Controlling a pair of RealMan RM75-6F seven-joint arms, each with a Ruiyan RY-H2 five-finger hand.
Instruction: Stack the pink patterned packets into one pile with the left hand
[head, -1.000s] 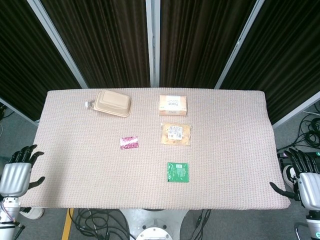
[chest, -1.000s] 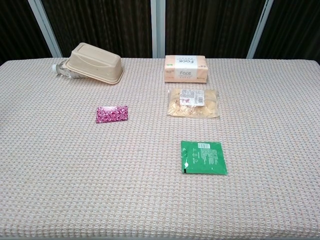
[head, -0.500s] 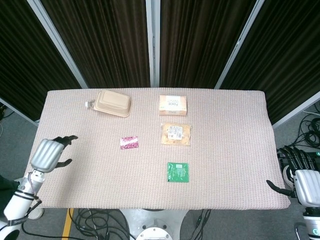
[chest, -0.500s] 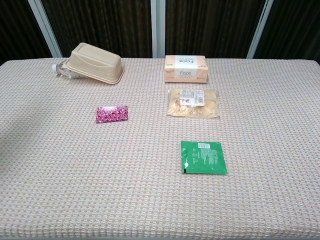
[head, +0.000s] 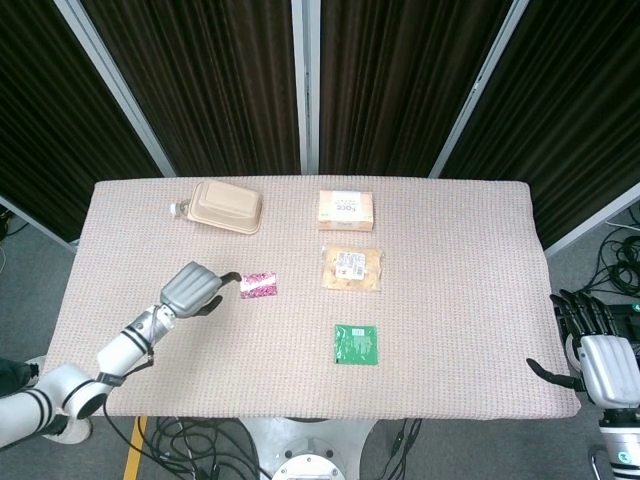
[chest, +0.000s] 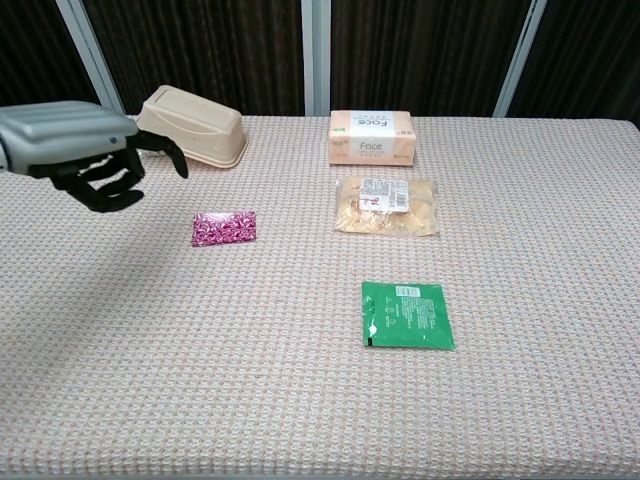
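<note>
The left hand (head: 192, 288) has swung in from off the table's near-left edge and now hovers just left of the small pink patterned packet (head: 258, 285), fingers loosely curled and apart, holding nothing; in the chest view it hangs above the cloth, left of and beyond that packet (chest: 224, 227), and does not touch it. Only this one packet shows, lying flat on the beige woven tablecloth (head: 450, 300), well left of the clear bag of pale snacks (head: 352, 268) and up-left of the flat green sachet (head: 356, 344). The reach has therefore begun, but no grasp yet. Behind the packet, further back, sits the upturned tan pulp tray (head: 228, 206); right of that, the peach tissue box (head: 345, 210). The right hand (head: 600, 355) waits off the table's near-right corner, fingers spread and empty
</note>
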